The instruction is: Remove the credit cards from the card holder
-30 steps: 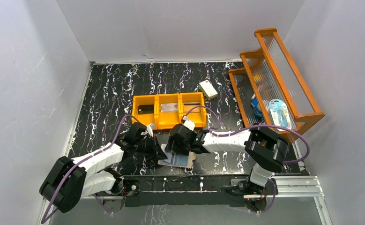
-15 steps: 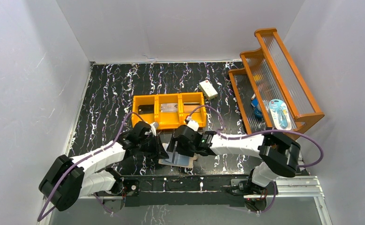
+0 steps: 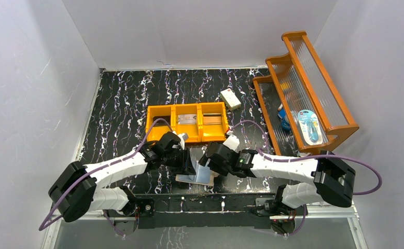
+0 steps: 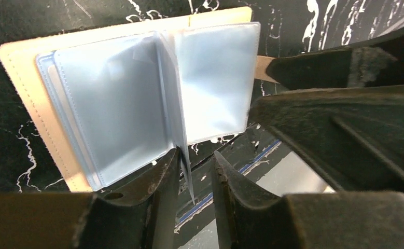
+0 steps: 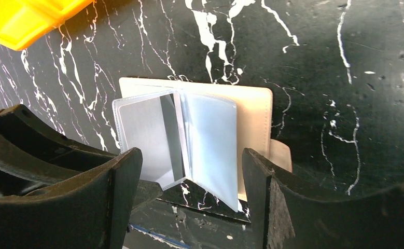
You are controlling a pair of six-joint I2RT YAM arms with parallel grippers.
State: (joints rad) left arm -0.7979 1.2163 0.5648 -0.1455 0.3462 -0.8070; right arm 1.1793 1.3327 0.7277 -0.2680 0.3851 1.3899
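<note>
Peach-pink covers backed the card holder (image 3: pixel 195 177), which lay opened flat at the lower centre of the top view, between the two grippers and just below the orange bin (image 3: pixel 210 135). In the right wrist view its long axis ran left to right, with the spine upright in the frame. One silver-grey credit card (image 5: pixel 145 132), a dark stripe along its right edge, sat in the left-hand glossy pocket, long axis up the frame. The right gripper (image 5: pixel 188 155) was spread wide, its fingers straddling the holder's lower edge, the card nearer its left finger. The left gripper (image 4: pixel 195 163) stood narrowly parted about a raised pocket leaf (image 4: pixel 176 104), not visibly clamping it. Both arms appeared about equally near; the card would probably need drawing along its long axis.
</note>
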